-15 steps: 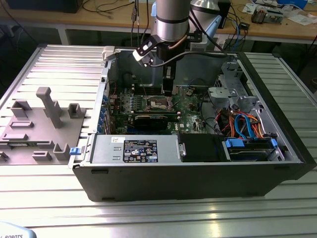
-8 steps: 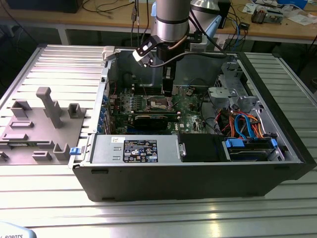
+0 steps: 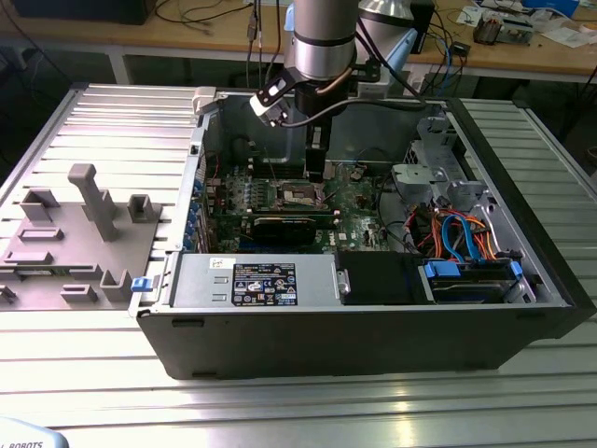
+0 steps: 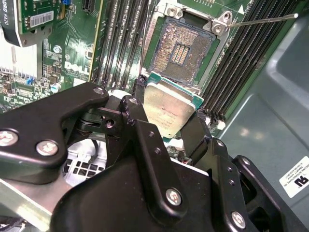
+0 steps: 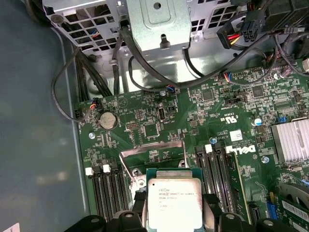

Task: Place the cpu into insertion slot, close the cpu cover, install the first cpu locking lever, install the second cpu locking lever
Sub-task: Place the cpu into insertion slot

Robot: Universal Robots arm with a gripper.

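Note:
My gripper hangs inside the open computer case, just above the green circuit board. It is shut on the cpu, a small square chip with a dull silver top, gripped by two opposite edges between black fingers. The chip is slightly tilted and held clear of the board. The insertion slot lies open just beyond it, its contact field bare. In the first wrist view the cpu sits in front of the raised cpu cover, a thin silvery frame. A thin locking lever sticks out from the slot's corner.
Black memory slots flank the socket on both sides. A long black card lies in front of the socket, with the power supply nearer. A drive cage with blue cables fills the exterior view's right. A grey fixture stands outside the case.

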